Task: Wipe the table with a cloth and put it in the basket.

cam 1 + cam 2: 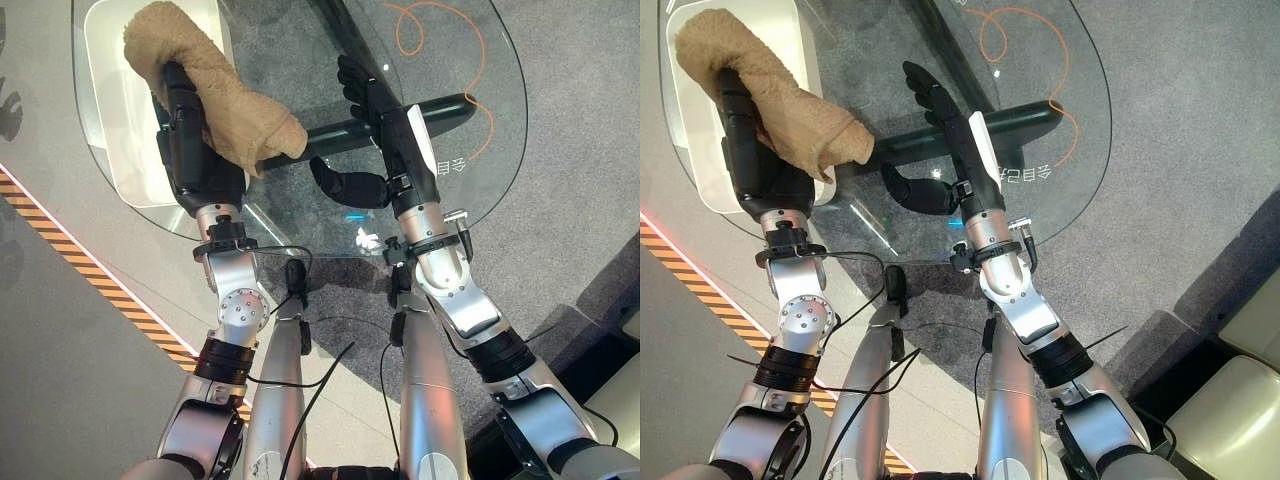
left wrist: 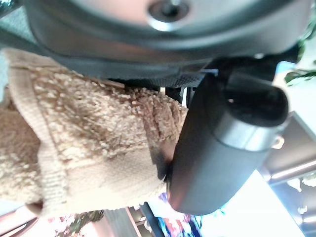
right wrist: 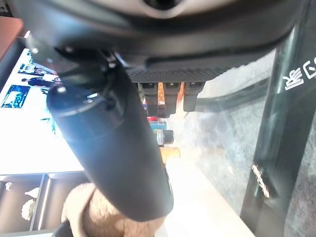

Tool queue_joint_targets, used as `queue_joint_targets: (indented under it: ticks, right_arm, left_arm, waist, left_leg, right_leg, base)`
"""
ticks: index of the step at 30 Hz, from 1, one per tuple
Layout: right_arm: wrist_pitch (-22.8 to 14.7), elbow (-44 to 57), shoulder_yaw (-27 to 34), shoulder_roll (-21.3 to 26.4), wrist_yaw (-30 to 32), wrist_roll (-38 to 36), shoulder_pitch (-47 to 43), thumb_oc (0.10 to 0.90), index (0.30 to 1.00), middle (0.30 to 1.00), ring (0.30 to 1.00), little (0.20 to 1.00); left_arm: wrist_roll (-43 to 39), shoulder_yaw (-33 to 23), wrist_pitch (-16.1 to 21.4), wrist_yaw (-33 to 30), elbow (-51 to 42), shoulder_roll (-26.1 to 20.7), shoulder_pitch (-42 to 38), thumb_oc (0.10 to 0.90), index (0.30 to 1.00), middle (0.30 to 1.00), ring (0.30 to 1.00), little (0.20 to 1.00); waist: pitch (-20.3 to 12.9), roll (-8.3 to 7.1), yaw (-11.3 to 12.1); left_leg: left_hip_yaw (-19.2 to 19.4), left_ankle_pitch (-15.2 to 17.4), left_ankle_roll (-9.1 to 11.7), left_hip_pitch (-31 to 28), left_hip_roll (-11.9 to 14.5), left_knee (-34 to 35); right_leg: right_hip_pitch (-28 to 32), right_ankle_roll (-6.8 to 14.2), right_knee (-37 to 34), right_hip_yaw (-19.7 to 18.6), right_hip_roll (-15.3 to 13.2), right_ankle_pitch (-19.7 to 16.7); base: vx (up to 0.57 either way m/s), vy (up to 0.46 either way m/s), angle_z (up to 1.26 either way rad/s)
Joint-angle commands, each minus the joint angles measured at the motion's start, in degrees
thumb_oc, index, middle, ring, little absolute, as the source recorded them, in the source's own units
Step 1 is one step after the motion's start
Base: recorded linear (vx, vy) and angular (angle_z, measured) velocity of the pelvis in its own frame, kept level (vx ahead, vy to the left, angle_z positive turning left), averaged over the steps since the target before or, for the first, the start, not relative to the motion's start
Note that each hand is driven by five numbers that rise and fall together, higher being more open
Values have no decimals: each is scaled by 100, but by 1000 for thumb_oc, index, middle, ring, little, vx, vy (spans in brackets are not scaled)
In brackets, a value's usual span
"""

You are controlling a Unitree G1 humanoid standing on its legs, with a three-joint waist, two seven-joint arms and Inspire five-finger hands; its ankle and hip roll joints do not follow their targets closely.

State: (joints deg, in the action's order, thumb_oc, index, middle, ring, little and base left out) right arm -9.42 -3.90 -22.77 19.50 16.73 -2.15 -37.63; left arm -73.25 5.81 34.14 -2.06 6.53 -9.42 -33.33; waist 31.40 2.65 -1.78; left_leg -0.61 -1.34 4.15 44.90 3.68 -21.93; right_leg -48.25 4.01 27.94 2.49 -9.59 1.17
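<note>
The left hand (image 1: 200, 150), fingers curled around the tan terry cloth (image 1: 215, 95), hovers at 10 o'clock above the white basket (image 1: 105, 110); releasing off-centre risks draping its rim, while the right hand (image 1: 365, 95) hovers open-fingered above the glass table (image 1: 480, 150).

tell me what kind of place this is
Probably a showroom or exhibition hall, not a home: a round clear glass table on grey carpet, an orange-and-black striped floor strip, and bright display screens in the right wrist view.

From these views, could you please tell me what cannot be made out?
- Left hand fingers: the cloth draped over them hides them in both eye views.
- Basket: far end cut off by the eye views' top edge.
- Basket's contents: covered by cloth and hand.
</note>
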Motion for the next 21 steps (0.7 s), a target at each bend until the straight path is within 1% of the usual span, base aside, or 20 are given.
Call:
queue_joint_targets:
  ticks: [1, 4, 6, 7, 9, 12, 13, 16, 17, 19, 21]
  right_arm:
    - [-536, 639, 321, -162, 424, 301, -556, 800, 900, 900, 900, 900]
    - [-536, 480, 473, -36, 835, 582, -485, 800, 900, 900, 900, 900]
    - [-514, 418, 518, 23, 997, 746, -462, 800, 900, 900, 900, 900]
    - [-522, 293, 601, 133, 1234, 764, -423, 800, 900, 900, 900, 900]
    - [-489, 183, 673, 209, 1477, 775, -393, 800, 900, 900, 900, 900]
    - [-571, -198, 937, 434, 2030, 620, -272, 800, 900, 900, 900, 900]
    - [-607, -257, 977, 452, 2094, 597, -249, 800, 900, 900, 900, 900]
    - [-817, -740, 1284, 602, 2709, 472, -83, 800, 900, 900, 900, 900]
    - [-802, -848, 1334, 630, 2860, 482, -50, 800, 900, 900, 900, 900]
    - [-799, -1162, 1455, 720, 3118, 234, -8, 800, 900, 900, 900, 900]
    - [-765, -1396, 1501, 765, 3288, 169, -1, 800, 900, 900, 900, 900]
  left_arm:
    - [1285, -307, 778, -275, -759, -321, -833, 100, 300, 300, 300, 200]
    - [1787, -399, 945, -822, -637, -451, -822, 100, 300, 300, 300, 200]
    - [1928, -423, 988, -961, -598, -482, -806, 100, 300, 300, 300, 200]
    - [2057, -483, 1015, -1160, -527, -527, -792, 100, 300, 300, 300, 200]
    - [2088, -534, 1058, -1225, -425, -576, -785, 100, 300, 300, 300, 200]
    - [2125, -669, 1175, -1322, -183, -712, -766, 100, 300, 300, 300, 200]
    - [2104, -685, 1180, -1315, -160, -723, -766, 100, 300, 300, 300, 200]
    - [2133, -779, 1329, -1379, 91, -834, -748, 100, 300, 300, 300, 200]
    - [2190, -794, 1367, -1427, 154, -868, -747, 100, 300, 300, 300, 200]
    - [2231, -849, 1400, -1523, 312, -948, -793, 100, 300, 300, 300, 200]
    - [2300, -859, 1439, -1587, 442, -1021, -827, 100, 300, 300, 300, 200]
  waist:
    - [-161, -91, 147]
    - [-161, -91, 139]
    - [-161, -92, 136]
    - [-161, -90, 128]
    - [-161, -92, 120]
    - [-161, -87, 84]
    - [-161, -85, 78]
    - [-161, -74, 36]
    - [-161, -74, 29]
    - [-161, -66, 16]
    - [-161, -64, 12]
  left_leg:
    - [-32, 142, -400, -88, -534, -24]
    - [-34, 151, -396, -85, -537, -25]
    - [-38, 155, -392, -82, -536, -28]
    - [-31, 157, -386, -108, -528, -8]
    - [-30, 168, -380, -127, -524, -11]
    - [-14, 201, -368, -140, -497, -17]
    - [-10, 205, -367, -140, -493, -16]
    - [7, 233, -363, -145, -471, -14]
    - [10, 243, -363, -145, -464, -20]
    - [21, 256, -356, -150, -452, -18]
    - [24, 264, -352, -162, -441, -7]
  right_leg:
    - [255, -214, -315, 142, 532, 12]
    - [251, -204, -313, 145, 530, 20]
    - [249, -202, -310, 144, 530, 24]
    - [272, -198, -329, 145, 525, 22]
    - [289, -194, -327, 143, 524, 27]
    - [299, -182, -317, 120, 532, 49]
    - [296, -182, -316, 119, 532, 52]
    - [302, -173, -314, 92, 541, 65]
    - [298, -170, -303, 87, 544, 69]
    - [307, -174, -302, 78, 551, 86]
    - [315, -176, -302, 81, 552, 96]
  base:
    - [0, 0, 0]
    - [0, 0, 0]
    - [0, 0, 0]
    - [0, 0, 0]
    - [0, 0, 0]
    - [0, 0, 0]
    - [0, 0, 0]
    - [-3, 22, 0]
    - [0, 0, 0]
    - [0, 0, 0]
    - [0, 0, 0]
